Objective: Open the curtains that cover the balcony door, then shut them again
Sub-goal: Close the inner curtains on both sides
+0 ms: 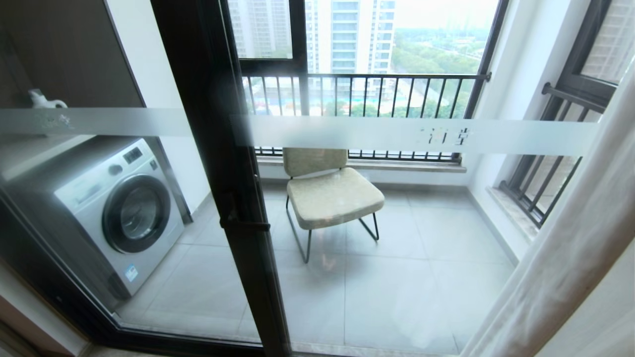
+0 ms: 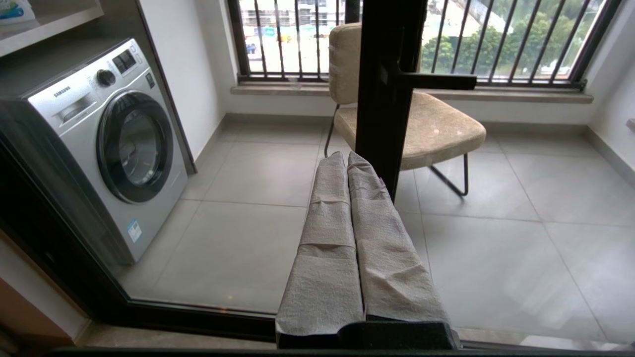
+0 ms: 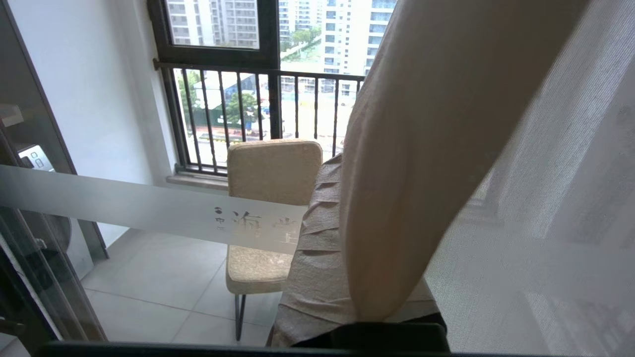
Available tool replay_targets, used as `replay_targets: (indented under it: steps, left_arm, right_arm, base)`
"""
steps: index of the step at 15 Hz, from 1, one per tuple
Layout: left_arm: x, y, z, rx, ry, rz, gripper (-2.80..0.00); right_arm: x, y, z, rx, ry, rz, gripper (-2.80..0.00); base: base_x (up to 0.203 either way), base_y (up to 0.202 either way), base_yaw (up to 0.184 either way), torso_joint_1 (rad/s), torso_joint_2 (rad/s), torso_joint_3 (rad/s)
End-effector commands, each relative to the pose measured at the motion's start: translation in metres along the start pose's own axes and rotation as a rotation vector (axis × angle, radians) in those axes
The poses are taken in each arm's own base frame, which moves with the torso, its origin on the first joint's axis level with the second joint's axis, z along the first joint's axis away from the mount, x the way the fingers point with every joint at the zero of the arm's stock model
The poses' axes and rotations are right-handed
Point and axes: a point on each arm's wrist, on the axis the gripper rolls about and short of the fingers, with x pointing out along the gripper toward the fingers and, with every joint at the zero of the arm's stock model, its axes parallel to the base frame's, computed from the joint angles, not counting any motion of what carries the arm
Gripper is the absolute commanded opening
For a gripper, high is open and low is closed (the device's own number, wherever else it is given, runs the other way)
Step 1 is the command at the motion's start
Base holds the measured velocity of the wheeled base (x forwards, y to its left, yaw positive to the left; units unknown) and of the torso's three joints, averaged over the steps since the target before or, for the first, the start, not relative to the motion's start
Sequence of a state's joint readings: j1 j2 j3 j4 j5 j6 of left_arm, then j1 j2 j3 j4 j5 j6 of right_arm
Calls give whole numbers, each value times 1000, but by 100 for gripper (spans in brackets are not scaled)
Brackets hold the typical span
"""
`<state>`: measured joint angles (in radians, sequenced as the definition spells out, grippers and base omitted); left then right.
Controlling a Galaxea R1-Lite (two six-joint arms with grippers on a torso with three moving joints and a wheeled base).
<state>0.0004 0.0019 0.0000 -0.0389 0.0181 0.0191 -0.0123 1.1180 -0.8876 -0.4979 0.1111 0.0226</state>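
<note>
The balcony door [image 1: 223,148] stands uncovered, its black frame and frosted band [image 1: 397,134] in plain sight. The curtains [image 1: 570,258] are bunched at the right edge of the head view. In the right wrist view a thick beige fold [image 3: 412,148] lies across my right gripper [image 3: 342,166] and hides its far finger; white sheer [image 3: 536,223] hangs beside it. That gripper's cloth-wrapped fingers are shut, close to the frosted band [image 3: 149,208]. My left gripper [image 2: 347,157] is shut and empty, low and moving, pointing at the door frame [image 2: 382,99]. Neither arm shows in the head view.
Behind the glass are a silver washing machine [image 1: 119,213] on the left, a beige chair [image 1: 332,193] in the middle and a barred window [image 1: 367,94] at the back. A black handle [image 1: 245,225] sticks out of the door's centre post.
</note>
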Motion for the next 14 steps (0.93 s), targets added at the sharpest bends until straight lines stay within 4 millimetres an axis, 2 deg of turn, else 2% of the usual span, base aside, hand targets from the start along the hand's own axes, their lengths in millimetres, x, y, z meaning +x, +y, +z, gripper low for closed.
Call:
replay_targets:
  steps: [1,14]
  left_arm:
    - [0,0,0,-1,-1,1,-280]
    - [0,0,0,1,-1,1,-280]
  right_arm:
    - [12,-1,-2,2,14,1,-280]
    - [26,-3,-3,2,19,-1,-280]
  base:
    - [0,196,1,13,6,0]
    - [0,193,1,3,4,0]
